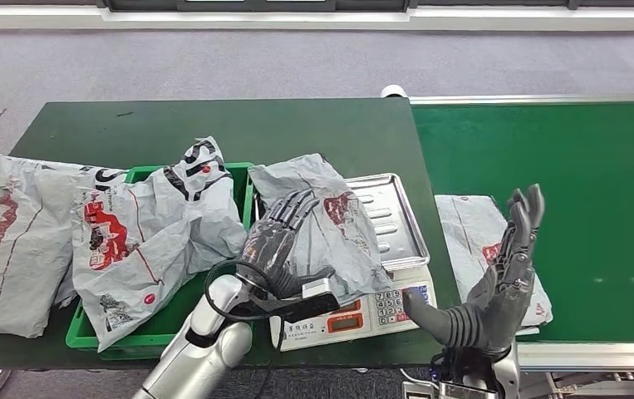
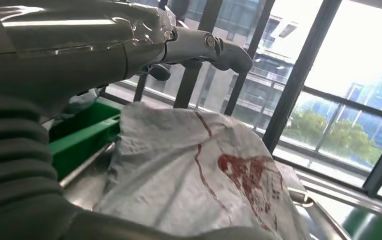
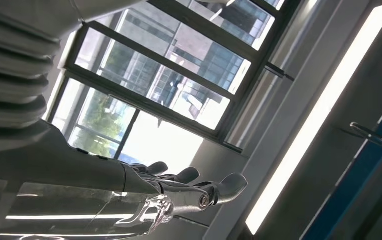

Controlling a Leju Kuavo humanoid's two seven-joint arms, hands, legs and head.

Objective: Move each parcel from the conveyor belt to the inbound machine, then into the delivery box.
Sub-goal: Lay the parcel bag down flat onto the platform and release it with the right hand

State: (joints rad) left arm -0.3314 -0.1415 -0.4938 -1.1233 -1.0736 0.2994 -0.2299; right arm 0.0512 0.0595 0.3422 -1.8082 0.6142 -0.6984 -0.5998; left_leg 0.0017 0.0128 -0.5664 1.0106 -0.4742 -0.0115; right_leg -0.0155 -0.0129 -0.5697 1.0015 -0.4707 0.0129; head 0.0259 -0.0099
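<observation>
I have my left hand (image 1: 284, 241) flat on the parcel (image 1: 330, 224) on the scale (image 1: 384, 249), fingers spread, gripping nothing; I think next it goes into the green box (image 1: 164, 328) at nine o'clock, right hand (image 1: 504, 274) open.

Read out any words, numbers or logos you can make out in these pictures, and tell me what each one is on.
Only the scale's keypad digits read clearly enough to quote.
Weighing scale: keypad digits 7 8 9, 4 5 6, 1 2 3; red display, too small.
Parcel on the scale: red logo, no legible letters.
Parcels in the green bin: black lettering, creased and cut off.
Parcel on the conveyor belt: red mark, too small.
</observation>
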